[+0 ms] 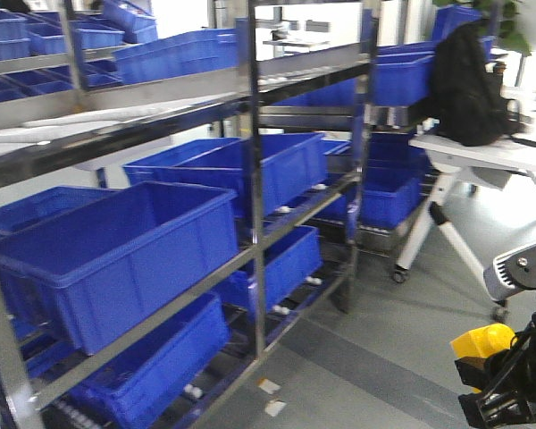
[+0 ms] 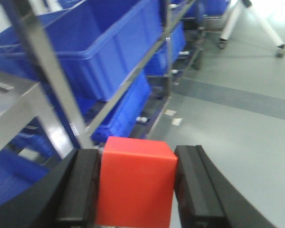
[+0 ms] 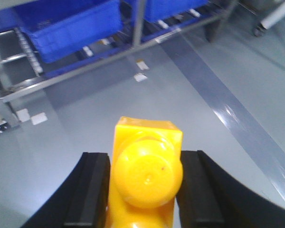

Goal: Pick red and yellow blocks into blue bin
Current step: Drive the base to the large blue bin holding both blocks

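A steel shelf rack (image 1: 255, 179) holds rows of blue crates (image 1: 116, 259); paper scraps (image 1: 269, 386) lie on the grey floor (image 1: 384, 349)

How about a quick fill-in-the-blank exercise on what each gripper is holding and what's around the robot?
1. The left gripper is shut on a ____ cube.
2. The right gripper is shut on a ____ brick with a round stud on top.
3. The crates on the metal shelving are ____ in colour.
4. The bag on the white table is ____.

Missing words: red; yellow; blue; black.
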You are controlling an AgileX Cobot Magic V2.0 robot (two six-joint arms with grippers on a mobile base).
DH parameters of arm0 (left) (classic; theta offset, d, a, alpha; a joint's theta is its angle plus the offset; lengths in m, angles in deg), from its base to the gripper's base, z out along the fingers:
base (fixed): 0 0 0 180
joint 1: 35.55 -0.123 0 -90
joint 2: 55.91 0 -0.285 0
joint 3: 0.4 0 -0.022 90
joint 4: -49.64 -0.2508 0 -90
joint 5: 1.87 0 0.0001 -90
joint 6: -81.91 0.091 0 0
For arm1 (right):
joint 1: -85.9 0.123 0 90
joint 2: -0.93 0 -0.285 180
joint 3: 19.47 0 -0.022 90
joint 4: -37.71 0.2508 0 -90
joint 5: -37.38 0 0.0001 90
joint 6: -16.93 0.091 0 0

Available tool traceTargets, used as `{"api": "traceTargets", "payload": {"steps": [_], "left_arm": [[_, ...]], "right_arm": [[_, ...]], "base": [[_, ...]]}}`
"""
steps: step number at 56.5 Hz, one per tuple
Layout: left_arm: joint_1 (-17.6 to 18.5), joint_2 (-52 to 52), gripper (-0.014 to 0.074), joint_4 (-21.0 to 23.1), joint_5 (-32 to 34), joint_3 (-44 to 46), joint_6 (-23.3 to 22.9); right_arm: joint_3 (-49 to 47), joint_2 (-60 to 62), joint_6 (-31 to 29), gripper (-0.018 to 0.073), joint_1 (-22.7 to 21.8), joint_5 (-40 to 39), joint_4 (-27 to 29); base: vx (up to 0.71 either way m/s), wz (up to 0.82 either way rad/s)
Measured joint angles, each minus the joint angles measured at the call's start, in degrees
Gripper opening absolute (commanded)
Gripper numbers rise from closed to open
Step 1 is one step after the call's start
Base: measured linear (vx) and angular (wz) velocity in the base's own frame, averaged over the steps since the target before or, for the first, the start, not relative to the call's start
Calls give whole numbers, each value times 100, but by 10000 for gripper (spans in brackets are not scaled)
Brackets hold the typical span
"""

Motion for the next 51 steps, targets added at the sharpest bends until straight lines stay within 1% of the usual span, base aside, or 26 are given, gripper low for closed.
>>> {"api": "traceTargets", "payload": {"steps": [33, 51], "left_arm": [[0, 0, 272, 0, 0, 0, 0], [0, 0, 272, 0, 0, 0, 0]], "right_arm": [[0, 0, 0, 226, 0, 0, 0], [0, 0, 0, 226, 0, 0, 0]], "base": [[7, 41], [6, 58]]}}
